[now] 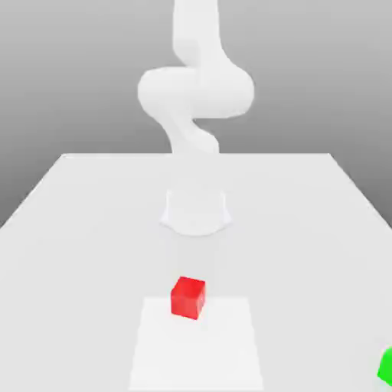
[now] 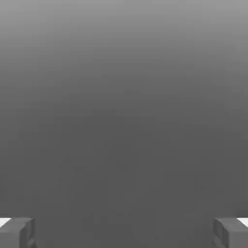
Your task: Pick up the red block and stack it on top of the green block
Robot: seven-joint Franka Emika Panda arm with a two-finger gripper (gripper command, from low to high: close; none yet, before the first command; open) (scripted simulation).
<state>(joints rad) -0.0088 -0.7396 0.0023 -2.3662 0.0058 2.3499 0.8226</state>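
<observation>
The red block (image 1: pixel 188 297) is a small glossy cube resting on the white table, near the front middle in the exterior view. The green block (image 1: pixel 387 366) sits at the exterior view's far right front, cut off by the picture's edge. The two blocks are far apart. My gripper (image 2: pixel 124 232) is open in the hand view: its two grey fingertips (image 2: pixel 17 232) stand wide apart with nothing between them, and plain grey background lies beyond. The white arm (image 1: pixel 195 92) rises from behind the red block and runs off the top of the exterior view.
The arm's round base (image 1: pixel 195 210) stands on the white table (image 1: pixel 76 230), behind the red block. A lighter square patch (image 1: pixel 230 352) lies on the tabletop beneath and in front of the red block.
</observation>
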